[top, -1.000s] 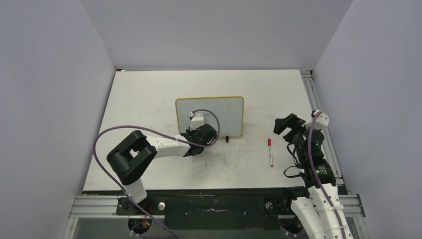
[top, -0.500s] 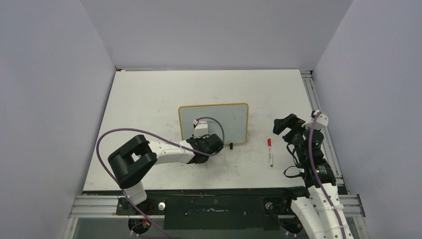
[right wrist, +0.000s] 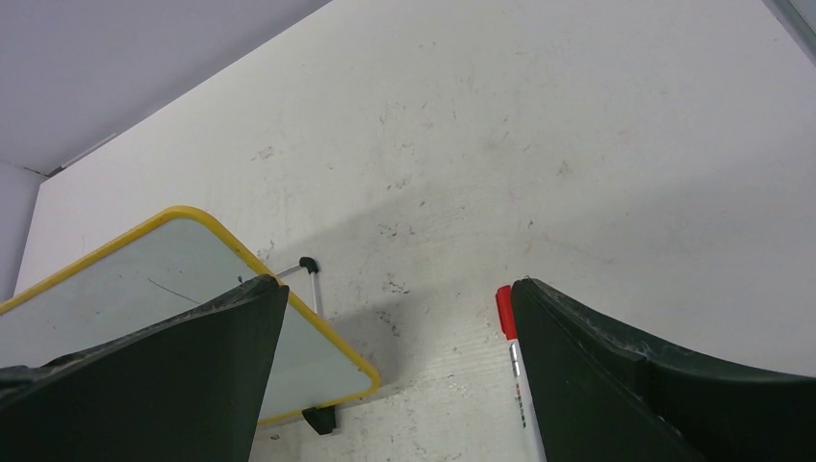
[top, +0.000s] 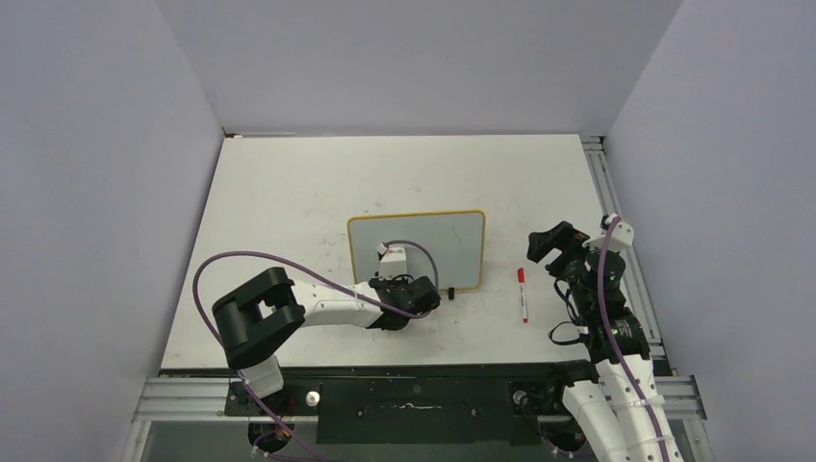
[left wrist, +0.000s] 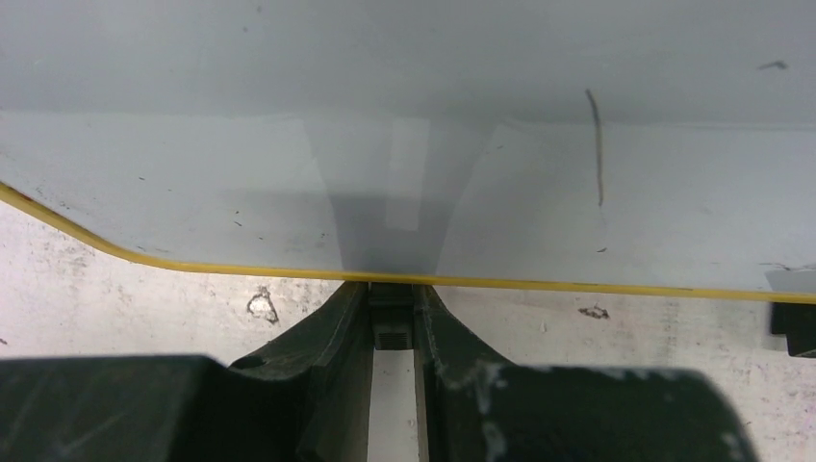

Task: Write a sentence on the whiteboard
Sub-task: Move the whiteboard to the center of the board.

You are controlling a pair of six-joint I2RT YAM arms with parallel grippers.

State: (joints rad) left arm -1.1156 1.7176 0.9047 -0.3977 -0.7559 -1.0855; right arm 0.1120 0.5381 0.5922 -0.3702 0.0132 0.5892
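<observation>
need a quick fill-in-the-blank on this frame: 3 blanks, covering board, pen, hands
The left hand is shut on the near edge of the small rectangular whiteboard, whose frame is ___.
The right hand is ___ and empty.
The slim red-capped white marker pen lies on the white table nearer the ___ hand.
Missing: yellow; open; right.

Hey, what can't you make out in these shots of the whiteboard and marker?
Top view: left gripper covers the whiteboard's near edge; the faint stroke on it is too small to read.
Right wrist view: the marker sits partly behind a finger of the right gripper, cut off at the bottom edge.
</observation>
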